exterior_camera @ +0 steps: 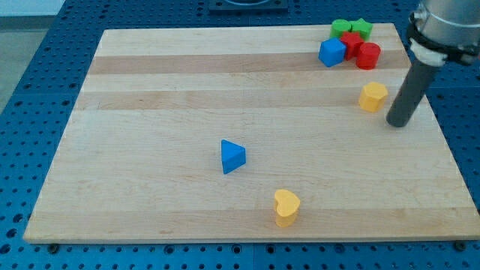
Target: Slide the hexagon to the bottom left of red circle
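Note:
A yellow hexagon block [373,97] lies near the view's right edge of the wooden board [150,150]. A red circle block [368,55] sits above it, in a cluster at the view's top right. My tip [398,122] is just right of and slightly below the yellow hexagon, a small gap apart from it. The rod rises up and to the right from the tip.
The top-right cluster also holds a blue cube [331,52], another red block [350,43], a green block [340,28] and a green star [361,28]. A blue triangle [232,156] lies mid-board. A yellow heart [286,207] lies near the bottom edge.

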{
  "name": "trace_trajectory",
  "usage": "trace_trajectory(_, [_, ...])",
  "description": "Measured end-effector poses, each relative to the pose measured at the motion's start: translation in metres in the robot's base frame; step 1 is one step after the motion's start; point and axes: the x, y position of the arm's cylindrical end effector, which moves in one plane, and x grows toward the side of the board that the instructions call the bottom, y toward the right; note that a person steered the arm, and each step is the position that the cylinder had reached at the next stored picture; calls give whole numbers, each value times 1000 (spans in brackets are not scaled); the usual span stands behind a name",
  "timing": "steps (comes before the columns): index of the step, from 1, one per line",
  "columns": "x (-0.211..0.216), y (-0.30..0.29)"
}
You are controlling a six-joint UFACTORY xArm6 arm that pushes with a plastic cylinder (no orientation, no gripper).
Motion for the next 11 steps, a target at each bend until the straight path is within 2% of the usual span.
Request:
trace_trajectory(3, [-13,-21])
trace_trajectory(4, [-66,-21])
trace_trajectory(5, [-82,-21])
trace_trajectory(7, [-85,-21])
trace_trajectory(9, [-4,-32])
trace_trajectory(10, [-4,-45])
trace_trajectory(11, [-43,-45])
